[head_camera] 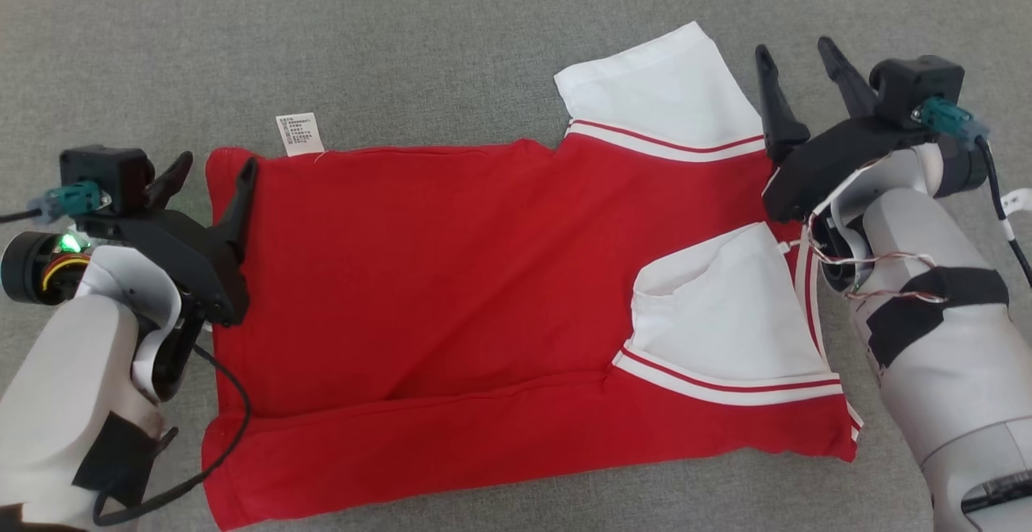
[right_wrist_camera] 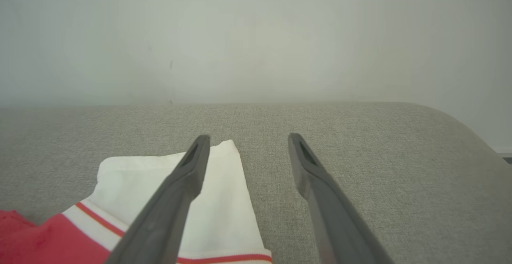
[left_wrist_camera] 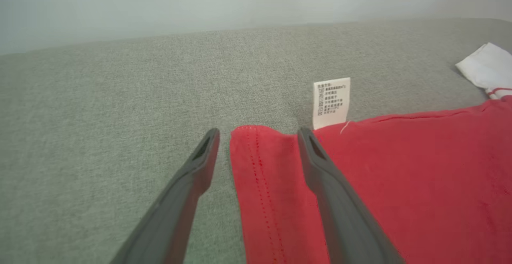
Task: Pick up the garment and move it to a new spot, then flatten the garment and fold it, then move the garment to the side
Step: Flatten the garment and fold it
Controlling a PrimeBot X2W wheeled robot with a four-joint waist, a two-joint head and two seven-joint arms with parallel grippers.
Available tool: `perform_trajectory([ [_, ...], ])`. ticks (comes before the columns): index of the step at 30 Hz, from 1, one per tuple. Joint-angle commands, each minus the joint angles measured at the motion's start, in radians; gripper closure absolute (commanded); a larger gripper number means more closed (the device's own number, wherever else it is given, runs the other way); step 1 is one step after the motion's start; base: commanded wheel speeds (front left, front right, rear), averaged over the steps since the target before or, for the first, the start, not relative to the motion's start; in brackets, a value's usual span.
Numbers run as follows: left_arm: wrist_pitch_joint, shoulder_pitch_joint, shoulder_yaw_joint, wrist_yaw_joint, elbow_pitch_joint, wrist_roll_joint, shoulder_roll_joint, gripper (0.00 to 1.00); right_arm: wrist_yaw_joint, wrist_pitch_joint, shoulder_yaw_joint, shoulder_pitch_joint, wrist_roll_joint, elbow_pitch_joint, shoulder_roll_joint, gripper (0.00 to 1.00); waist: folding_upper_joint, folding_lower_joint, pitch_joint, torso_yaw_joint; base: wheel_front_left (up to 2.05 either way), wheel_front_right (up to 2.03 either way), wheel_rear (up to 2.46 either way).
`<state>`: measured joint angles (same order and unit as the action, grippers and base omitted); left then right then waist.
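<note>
Here, the red shirt (head_camera: 419,274) lies spread on the grey fabric surface (head_camera: 451,48), between the two pincers. Left pincer (head_camera: 216,163): open and empty, its fingers either side of the shirt's hem corner, with the white care label (head_camera: 299,134) just beyond its tips. Right pincer (head_camera: 794,47): open and empty, just beside the upper white sleeve (head_camera: 661,85).

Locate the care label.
In the head view the label sticks out from the shirt's far edge, upper left, on the grey surface just right of the left gripper.
</note>
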<state>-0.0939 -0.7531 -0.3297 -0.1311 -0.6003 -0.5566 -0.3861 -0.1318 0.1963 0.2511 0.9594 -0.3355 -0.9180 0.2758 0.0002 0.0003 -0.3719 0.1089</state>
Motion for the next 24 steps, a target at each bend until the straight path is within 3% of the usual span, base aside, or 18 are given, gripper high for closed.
perform_trajectory([
  [1,-0.004,-0.017,-0.008,0.002,-0.012,-0.01,-0.003,0.0,0.002,0.008,0.013,0.015,-0.012,-0.016,-0.007,0.0,-0.0002,-0.0003,-0.005,-0.001,0.0,0.0,0.0],
  [14,-0.01,-0.118,-0.087,0.002,-0.138,-0.089,-0.007,0.0,0.002,0.034,0.123,0.136,-0.051,-0.167,-0.003,0.0,-0.0002,-0.0003,-0.058,-0.002,0.0,0.0,0.0],
  [15,-0.013,-0.12,-0.092,0.002,-0.147,-0.093,-0.005,0.26,0.002,0.033,0.131,0.143,-0.054,-0.176,-0.002,0.0,-0.0002,-0.0003,-0.061,-0.003,0.0,0.0,0.0],
  [16,-0.009,-0.123,-0.098,0.002,-0.152,-0.094,-0.005,0.7,0.002,0.034,0.139,0.149,-0.056,-0.184,-0.002,0.0,-0.0002,-0.0003,-0.064,-0.005,0.0,0.0,0.0],
  [17,-0.002,-0.127,-0.103,0.002,-0.153,-0.099,-0.002,1.0,0.002,0.033,0.146,0.156,-0.06,-0.191,-0.002,0.0,-0.0002,-0.0003,-0.067,-0.007,0.0,0.0,0.0],
  [24,0.062,-0.162,-0.121,0.002,-0.138,-0.124,0.007,1.0,0.002,-0.003,0.181,0.225,-0.077,-0.253,0.024,0.0,-0.0002,-0.0003,-0.096,-0.044,0.0,0.0,0.0],
])
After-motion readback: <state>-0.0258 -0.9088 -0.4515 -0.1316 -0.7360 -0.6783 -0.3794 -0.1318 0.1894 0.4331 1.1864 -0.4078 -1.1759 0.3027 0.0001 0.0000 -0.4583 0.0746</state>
